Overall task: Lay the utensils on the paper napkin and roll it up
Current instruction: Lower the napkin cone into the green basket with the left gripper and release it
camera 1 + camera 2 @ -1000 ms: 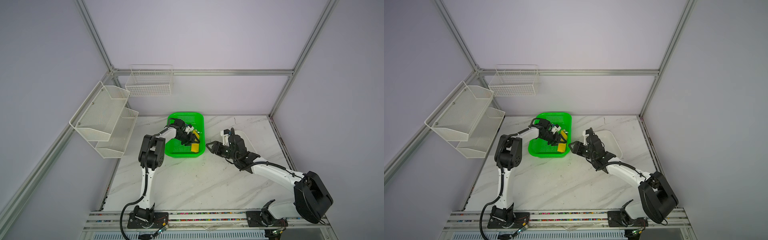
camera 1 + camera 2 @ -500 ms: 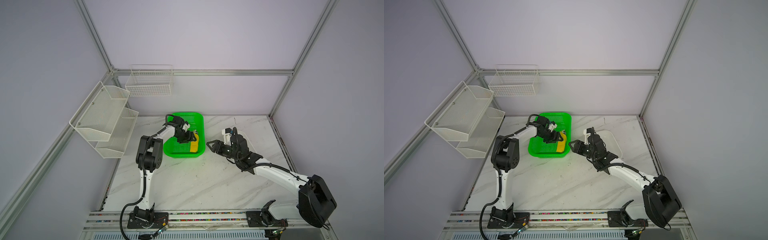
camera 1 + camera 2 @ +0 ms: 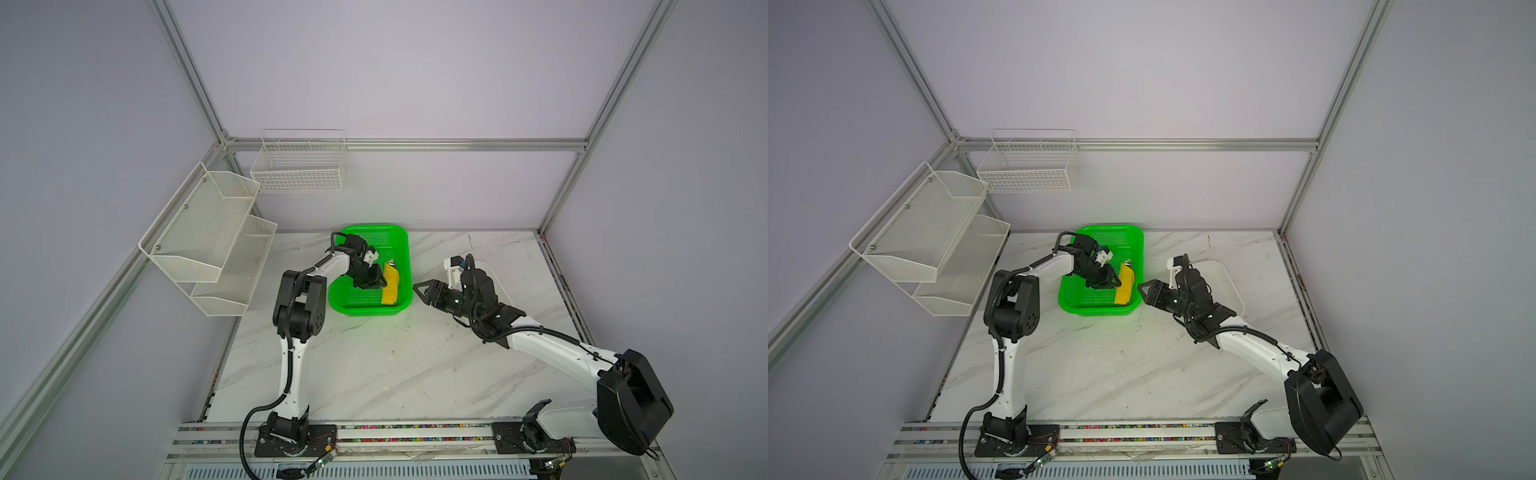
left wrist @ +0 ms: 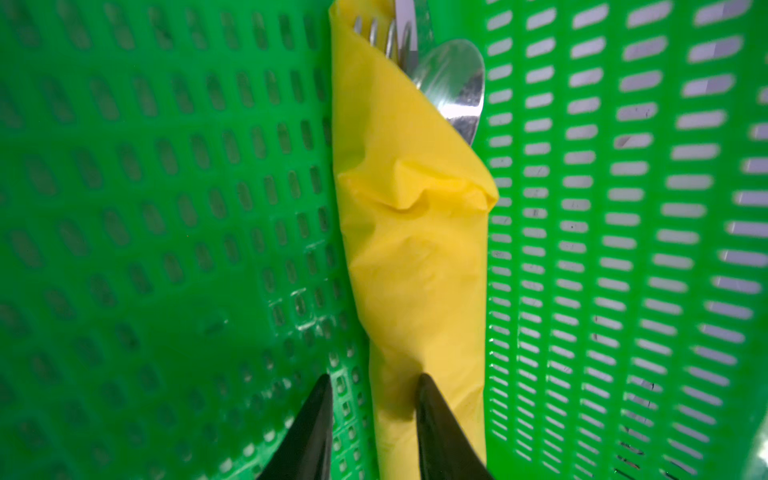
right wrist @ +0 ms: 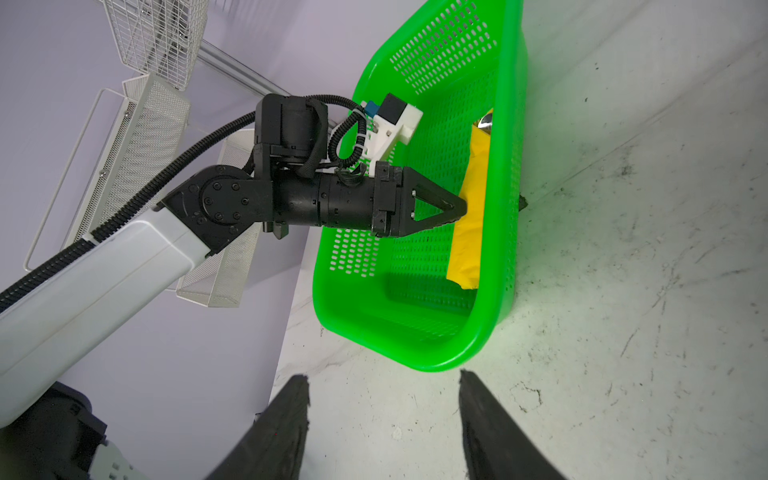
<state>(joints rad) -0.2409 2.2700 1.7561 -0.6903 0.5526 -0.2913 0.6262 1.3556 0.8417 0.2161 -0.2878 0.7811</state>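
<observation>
The paper napkin (image 3: 390, 286) (image 3: 1125, 286) (image 4: 415, 249) (image 5: 469, 224) is rolled into a yellow bundle. It lies inside the green basket (image 3: 374, 227) (image 3: 1108, 227) (image 5: 415, 353) along its right wall. The utensils stick out of the roll's far end: a spoon bowl (image 4: 455, 83) and fork tines (image 4: 374, 31). My left gripper (image 3: 380, 284) (image 3: 1115, 284) (image 4: 374, 380) (image 5: 459, 205) hovers at the roll's left edge, open by a narrow gap and holding nothing. My right gripper (image 3: 415, 289) (image 3: 1140, 289) (image 5: 384, 380) is open and empty over the marble, just right of the basket.
A white tray (image 3: 1225, 278) sits behind the right arm. White mesh shelves (image 3: 208, 241) hang on the left wall. A wire basket (image 3: 299, 166) hangs on the back wall. The marble tabletop (image 3: 395, 365) stretches in front of the basket.
The left gripper shifted a little to the napkin roll's left edge. Its jaws then narrowed. The right gripper barely moved.
</observation>
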